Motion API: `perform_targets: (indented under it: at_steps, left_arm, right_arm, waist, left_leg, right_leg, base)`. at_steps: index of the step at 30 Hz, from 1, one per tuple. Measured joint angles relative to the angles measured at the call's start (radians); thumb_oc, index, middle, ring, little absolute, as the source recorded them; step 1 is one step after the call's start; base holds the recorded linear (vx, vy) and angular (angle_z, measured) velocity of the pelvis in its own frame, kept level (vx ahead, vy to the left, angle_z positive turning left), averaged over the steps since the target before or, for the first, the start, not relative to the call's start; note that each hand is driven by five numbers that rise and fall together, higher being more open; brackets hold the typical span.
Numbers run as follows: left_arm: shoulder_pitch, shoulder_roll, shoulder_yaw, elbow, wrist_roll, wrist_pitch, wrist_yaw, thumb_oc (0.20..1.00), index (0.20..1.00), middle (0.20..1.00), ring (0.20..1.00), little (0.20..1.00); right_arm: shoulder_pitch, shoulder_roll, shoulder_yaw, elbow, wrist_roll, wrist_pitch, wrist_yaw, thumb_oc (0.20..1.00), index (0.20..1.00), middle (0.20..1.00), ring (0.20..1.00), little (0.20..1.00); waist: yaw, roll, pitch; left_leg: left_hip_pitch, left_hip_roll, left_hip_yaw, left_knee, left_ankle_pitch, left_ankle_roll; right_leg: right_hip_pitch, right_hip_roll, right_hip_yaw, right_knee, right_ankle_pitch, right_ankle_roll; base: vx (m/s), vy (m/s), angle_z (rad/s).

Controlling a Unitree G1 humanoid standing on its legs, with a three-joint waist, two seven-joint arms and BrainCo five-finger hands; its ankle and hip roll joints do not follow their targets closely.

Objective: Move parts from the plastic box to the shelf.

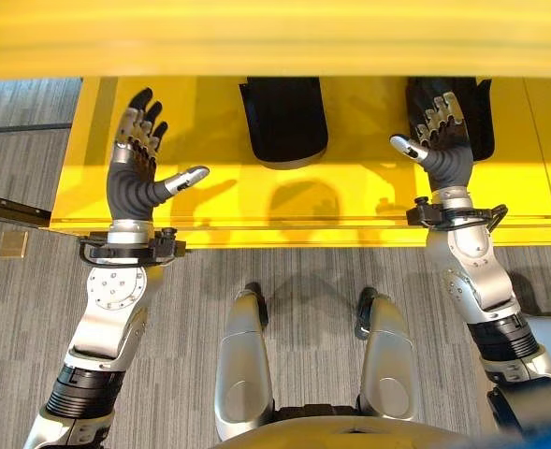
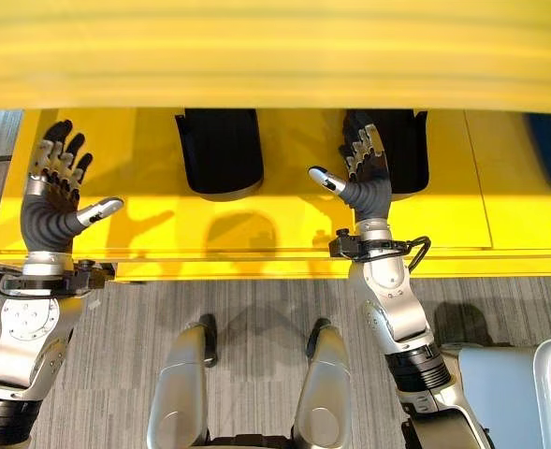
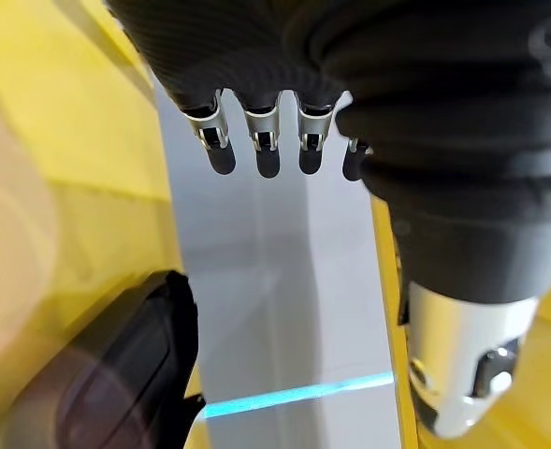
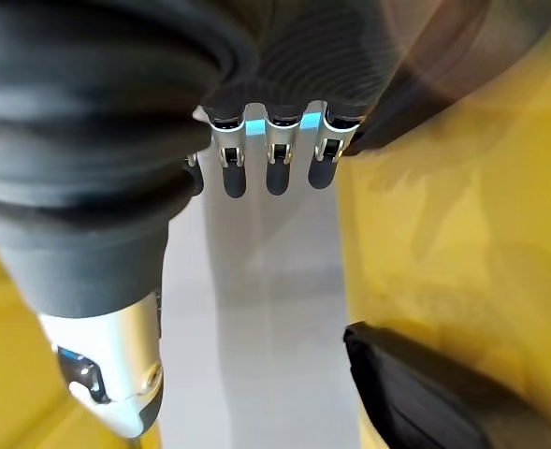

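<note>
the left hand (image 1: 137, 159) is hovering over the yellow shelf (image 1: 350, 201), fingers straight, holding nothing. the right hand (image 1: 441, 131), equally wide and empty, is hanging above a black part (image 2: 408, 154), likely just set down; another part (image 1: 284, 122) is lying between.

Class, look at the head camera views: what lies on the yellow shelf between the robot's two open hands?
One black part lies between the left hand and right hand on the yellow shelf, seen in both eye views.
</note>
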Motion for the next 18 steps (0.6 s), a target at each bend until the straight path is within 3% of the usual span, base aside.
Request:
perform_targets:
  at_steps: [9,18]
  left_arm:
    - [-0.003,-0.001,-0.043,0.000,0.000,0.005,-0.014,1.000,1.000,1.000,1.000,1.000]
    - [-0.021,-0.001,-0.059,0.000,-0.001,0.007,-0.012,1.000,1.000,1.000,1.000,1.000]
  right_arm:
    - [-0.022,0.011,0.051,0.006,0.000,0.000,0.000,1.000,1.000,1.000,1.000,1.000]
    - [-0.135,0.032,0.086,0.156,-0.001,0.002,-0.042,1.000,1.000,1.000,1.000,1.000]
  waist:
    - [0.006,0.001,0.000]
    - [0.013,0.010,-0.005]
  left_leg:
    - [0.017,-0.002,-0.003,-0.006,0.001,0.000]
    - [0.010,-0.007,-0.005,-0.007,0.006,0.003]
  right_leg:
    - [0.029,-0.005,-0.019,-0.006,-0.002,-0.003]
    - [0.027,-0.015,-0.021,-0.004,-0.006,-0.006]
  base:
    - [0.00,-0.003,0.04]
    - [0.00,0.001,0.03]
